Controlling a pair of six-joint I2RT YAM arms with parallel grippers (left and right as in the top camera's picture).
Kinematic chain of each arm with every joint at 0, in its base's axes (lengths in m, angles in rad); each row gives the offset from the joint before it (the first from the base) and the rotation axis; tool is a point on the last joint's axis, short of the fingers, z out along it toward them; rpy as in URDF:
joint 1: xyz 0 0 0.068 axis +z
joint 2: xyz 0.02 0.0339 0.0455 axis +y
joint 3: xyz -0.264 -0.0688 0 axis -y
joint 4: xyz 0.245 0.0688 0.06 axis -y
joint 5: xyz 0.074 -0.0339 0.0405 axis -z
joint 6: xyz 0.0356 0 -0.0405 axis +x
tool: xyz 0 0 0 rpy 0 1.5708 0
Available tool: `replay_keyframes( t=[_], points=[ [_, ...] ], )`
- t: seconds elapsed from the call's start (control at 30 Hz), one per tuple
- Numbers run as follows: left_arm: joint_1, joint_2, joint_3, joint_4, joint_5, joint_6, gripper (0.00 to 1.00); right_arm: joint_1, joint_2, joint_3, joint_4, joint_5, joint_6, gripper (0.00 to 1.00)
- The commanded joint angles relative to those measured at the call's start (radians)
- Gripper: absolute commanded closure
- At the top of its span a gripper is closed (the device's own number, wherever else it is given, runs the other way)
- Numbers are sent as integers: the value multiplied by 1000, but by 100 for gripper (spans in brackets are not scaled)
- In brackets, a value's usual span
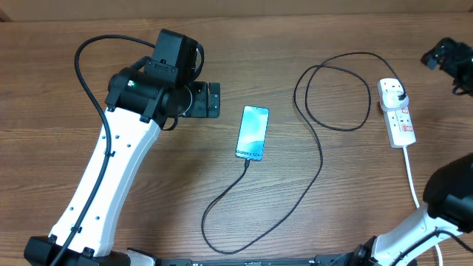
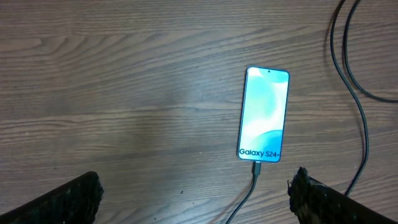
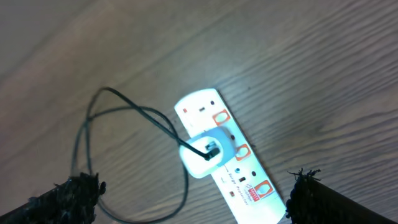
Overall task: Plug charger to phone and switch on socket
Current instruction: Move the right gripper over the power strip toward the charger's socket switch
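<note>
The phone (image 1: 252, 133) lies flat mid-table with its blue screen lit, also in the left wrist view (image 2: 264, 115). The charger (image 1: 319, 159), a thin black cable, has its connector (image 2: 255, 168) in the phone's bottom edge; it loops across the table to a plug block (image 3: 208, 152) seated in the socket (image 1: 397, 111), a white power strip with red switches (image 3: 263, 188). My left gripper (image 1: 214, 100) hovers open just left of the phone, its fingers (image 2: 68, 199) wide apart. My right gripper (image 1: 442, 55) is open above the socket (image 3: 231, 171), holding nothing.
The socket's thick white cord (image 1: 411, 174) runs toward the table's front right, near the right arm's base (image 1: 451, 196). The left arm (image 1: 111, 177) spans the left side of the wooden table (image 1: 162, 177).
</note>
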Motion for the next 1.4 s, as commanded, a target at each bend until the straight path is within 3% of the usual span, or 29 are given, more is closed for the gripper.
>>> replay_keyframes(
  t=[0.0, 0.27, 0.7, 1.37],
  points=[
    [3, 4, 8, 0, -13, 19, 0, -2, 50, -27, 12, 11, -26, 0],
    [3, 4, 8, 0, -13, 19, 0, -2, 108, -103, 64, 3, -77, 0],
    [3, 4, 8, 0, -13, 19, 0, 6, 108, -351, 285, -176, -78, 0],
    [3, 4, 8, 0, -13, 19, 0, 7, 108, -402, 356, -177, -122, 0]
  ],
)
